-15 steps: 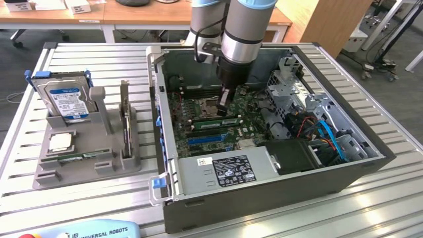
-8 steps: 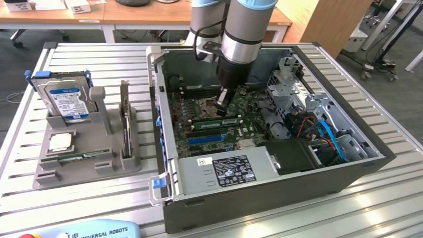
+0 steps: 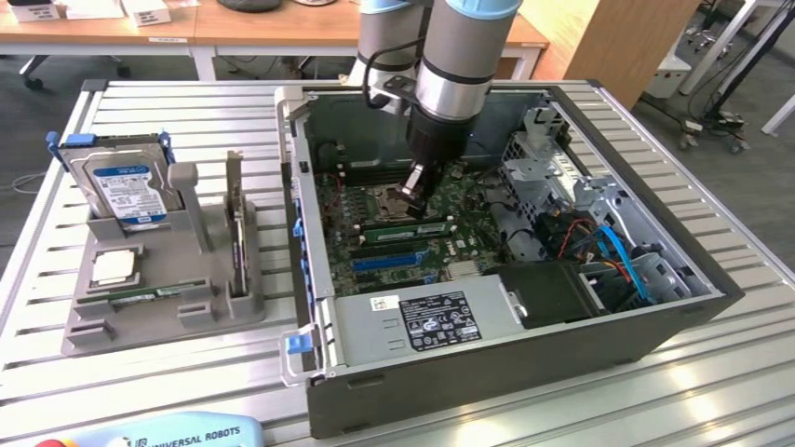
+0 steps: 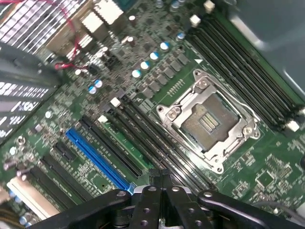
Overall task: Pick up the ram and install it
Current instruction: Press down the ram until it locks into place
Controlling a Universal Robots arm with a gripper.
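Jaws are together, nothing visibly clamped between them. Gripper (image 3: 418, 192) is down inside the open PC case (image 3: 497, 372), fingertips low over the motherboard (image 3: 466, 244).

Wrist view: gripper (image 4: 160, 175) tips are pinched shut right above the bank of black memory slots (image 4: 157, 148).

The ram (image 4: 127, 143) is a green stick lying along one of those slots. It runs lengthwise away from the jaws, with its near end just beside the fingertips. Can't tell if the tips touch it or how fully it's seated. In the exterior view the ram (image 3: 404, 227) sits directly under the jaws, parallel to the slots.

Around the jaws:
- Empty CPU socket (image 4: 209, 119) with its silver frame is just past the slot bank, on the far side from the ram. In the exterior view the CPU socket (image 3: 385, 197) is partly behind the gripper.
- Blue expansion slot (image 4: 97, 157) is beyond the ram, parallel to it, near but not touching. Same blue expansion slot (image 3: 391, 259) in the exterior view.

Well away from the jaws and outside the case, a grey holder (image 3: 162, 321) carries the hard drive (image 3: 125, 186) upright, the processor chip (image 3: 114, 268) flat, and a second green stick (image 3: 152, 296) lying flat.
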